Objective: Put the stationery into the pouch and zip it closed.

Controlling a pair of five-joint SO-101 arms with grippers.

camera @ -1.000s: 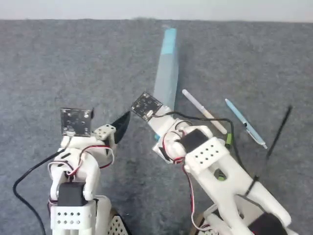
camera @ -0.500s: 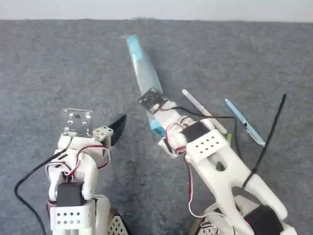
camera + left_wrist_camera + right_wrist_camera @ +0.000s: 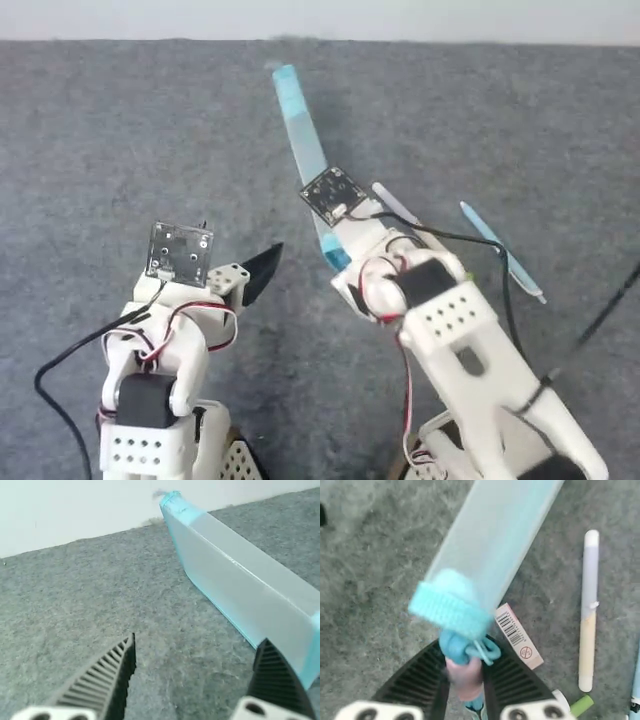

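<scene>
In the high view the right arm [image 3: 455,315] hides the near end of the pouch [image 3: 303,138] and the lower half of the white pen [image 3: 392,202]. At three o'clock a cable [image 3: 508,295] crosses the blue pen [image 3: 482,228].

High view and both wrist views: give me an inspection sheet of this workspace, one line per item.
Surface: grey carpet-like mat.
Job's things: translucent pouch with blue ends, held by its near end. The white pen, blue pen, barcode-labelled block and green-tipped item lie outside it on the mat.
Clutter: nothing seen.
Grippers: right gripper, jaws shut on the pouch's end. Left gripper, jaws open, holding nothing, beside the pouch.
Cables: black cable over the right arm; another by the left arm.
Surroundings: pale wall behind the mat.
</scene>
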